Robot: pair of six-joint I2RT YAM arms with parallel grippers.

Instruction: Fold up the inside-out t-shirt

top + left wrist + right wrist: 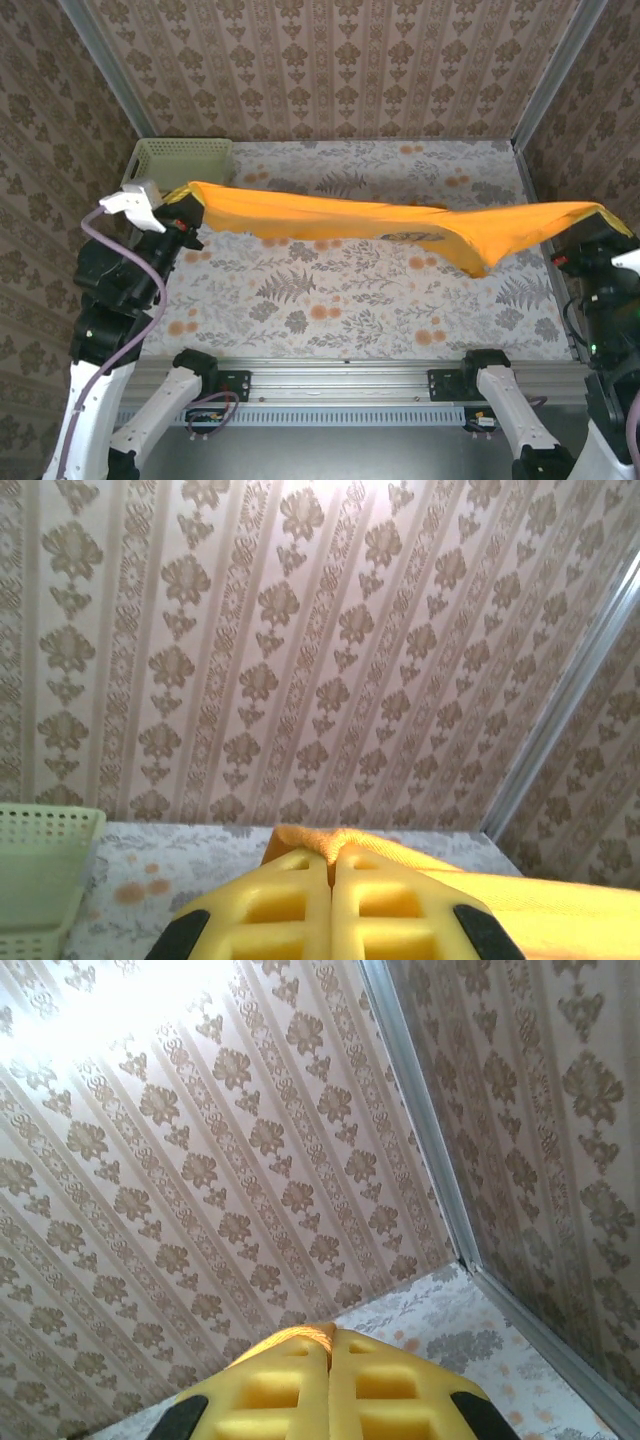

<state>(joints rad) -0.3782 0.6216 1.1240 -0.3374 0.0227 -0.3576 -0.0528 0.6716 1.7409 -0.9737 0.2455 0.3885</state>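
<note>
The top camera hangs high behind the arm bases (200,375) and looks down and forward over the whole floral table (330,300), bases at six o'clock, back wall (330,70) at twelve. The left wrist camera sits tight behind the left gripper (330,858), tilted up at that same wall, with the green basket (40,870) at its eight o'clock, which the top view holds at ten. The right wrist camera, equally close behind the right gripper (328,1334), looks up into the back right corner post (420,1130).
</note>
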